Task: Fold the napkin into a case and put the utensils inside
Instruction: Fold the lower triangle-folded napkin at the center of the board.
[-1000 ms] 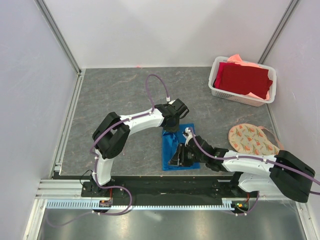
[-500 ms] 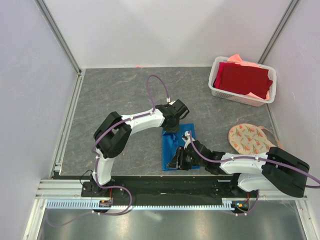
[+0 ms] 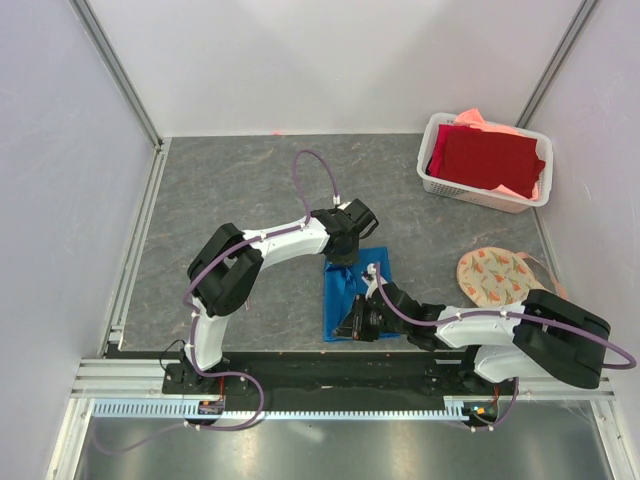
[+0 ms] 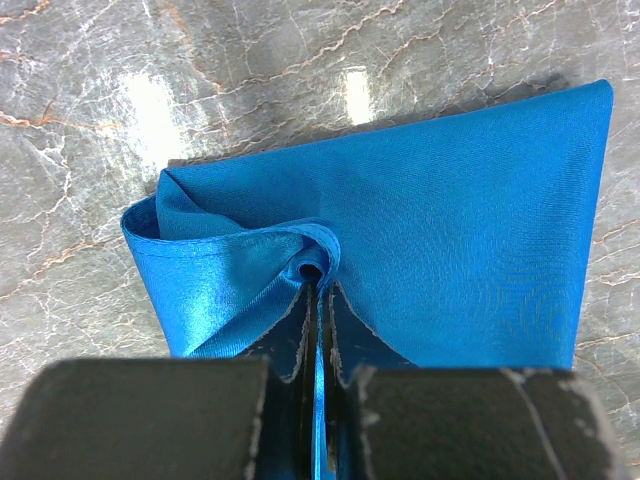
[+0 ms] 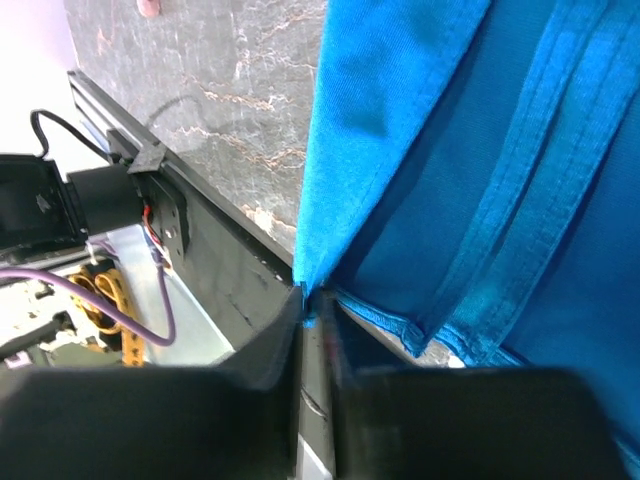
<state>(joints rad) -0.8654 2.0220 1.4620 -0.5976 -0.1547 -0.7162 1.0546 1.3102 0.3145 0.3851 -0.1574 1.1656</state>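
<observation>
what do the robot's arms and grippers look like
Both the left arm and the right arm have white links joined by bulky black joint housings. A thin purple cable runs along each arm. The left gripper and the right gripper have flat black fingers, and the left's show scuffed pale edges.

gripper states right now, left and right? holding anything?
Left gripper: closed, pinching a bunched fold of the napkin.
Right gripper: closed on a corner of the napkin.
</observation>
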